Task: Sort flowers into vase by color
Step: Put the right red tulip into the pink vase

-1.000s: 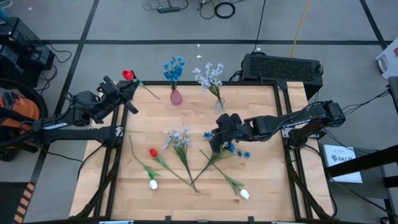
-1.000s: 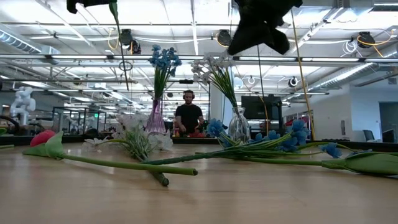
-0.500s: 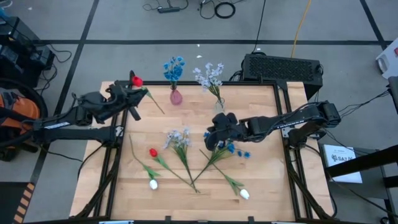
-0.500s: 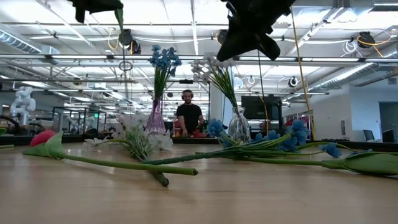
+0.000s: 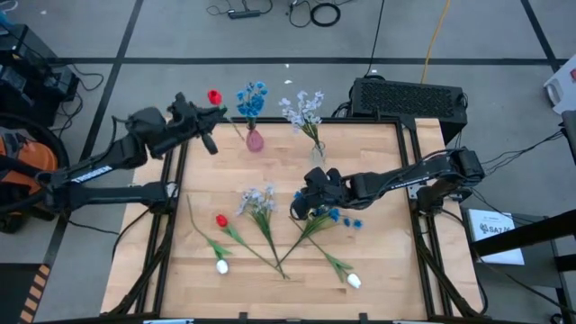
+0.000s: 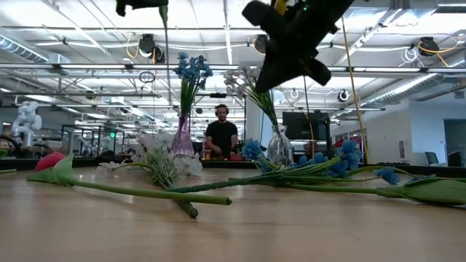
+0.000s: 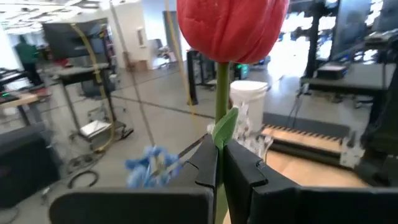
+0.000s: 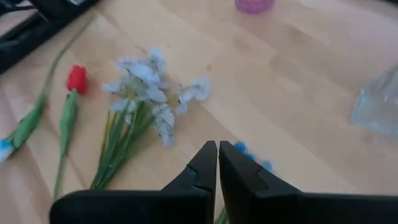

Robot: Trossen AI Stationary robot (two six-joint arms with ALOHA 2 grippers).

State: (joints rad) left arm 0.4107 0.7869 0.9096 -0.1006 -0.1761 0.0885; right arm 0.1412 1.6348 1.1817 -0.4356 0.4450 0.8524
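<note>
My left gripper [image 5: 214, 112] is raised over the table's far left corner, shut on a red tulip [image 5: 214, 96] just left of the pink vase [image 5: 255, 140], which holds blue clusters [image 5: 253, 94]. The clear vase [image 5: 318, 151] holds pale lavender-white sprays [image 5: 303, 106]. My right gripper [image 5: 300, 207] is shut, held above the table [image 6: 291, 36] over the blue clusters [image 5: 340, 217] lying there. It touches nothing that I can see. Also flat on the table are a lavender spray [image 5: 258, 200], a red tulip [image 5: 221, 220] and two white tulips [image 5: 221, 266] [image 5: 354, 281]. My left gripper pinches the red tulip's green stem [image 7: 219, 158] between its two fingers, just under the bud [image 7: 231, 28] and beside a small leaf [image 7: 225, 127]. The fingers come about level from the table's left, across the stem. The flower is lifted clear, bud up, and its stem [image 6: 164, 20] hangs below the gripper.
The two vases stand close together along the far edge. A black box [image 5: 409, 97] sits beyond the far right corner. Loose flower stems cross each other in the table's middle. A person [image 6: 220, 135] sits in the room beyond the table.
My left gripper has carried the red tulip toward the far edge and rightward, closer to the pink vase, keeping its hold. My right gripper has drifted a little toward the table's left and near side above the blue clusters, tipping slightly. The flowers on the table have not moved.
</note>
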